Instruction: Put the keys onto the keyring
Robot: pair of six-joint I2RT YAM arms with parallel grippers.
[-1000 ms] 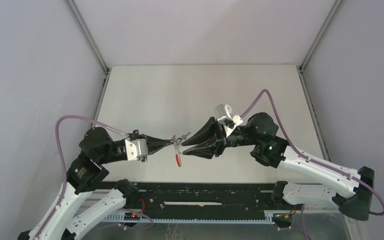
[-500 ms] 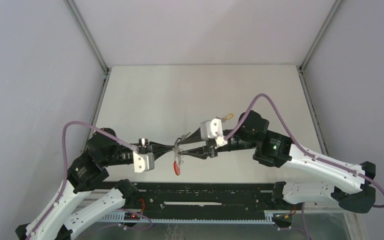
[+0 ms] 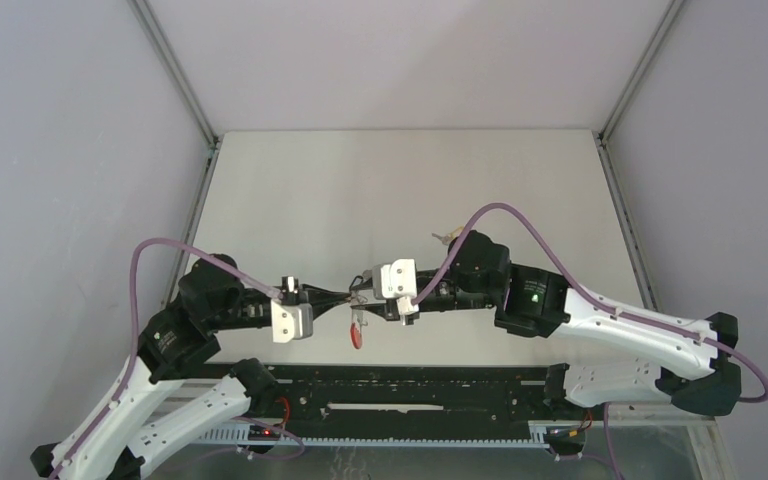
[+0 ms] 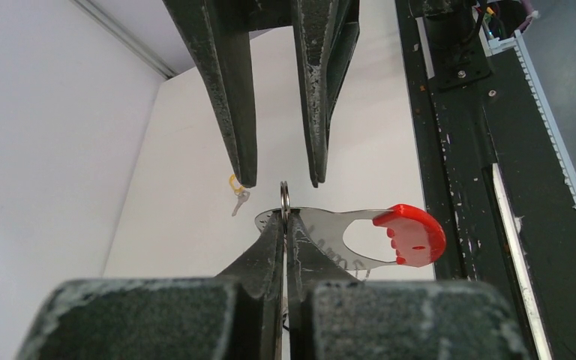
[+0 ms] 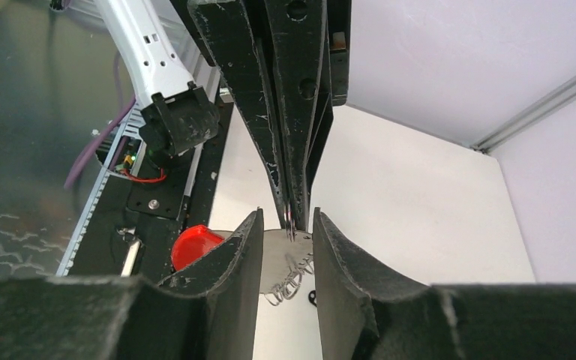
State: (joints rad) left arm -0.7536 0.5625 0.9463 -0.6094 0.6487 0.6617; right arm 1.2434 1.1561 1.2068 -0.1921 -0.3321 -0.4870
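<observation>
Red-and-silver keyring (image 4: 412, 234), silver key (image 4: 236, 195) with yellow tag, purple cables (image 3: 495, 207), off-white table (image 3: 360, 190).

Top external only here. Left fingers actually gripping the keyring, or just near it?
Observer: Gripping. Left fingers are shut on one silver wire ring; the red band sticks out sideways.
Operator: Right fingers on it too?
Observer: No, right fingers are open, one each side of that ring, not touching.
Operator: Holding a key?
Observer: Nothing between them; the yellow-tagged key lies on the table beyond.
</observation>
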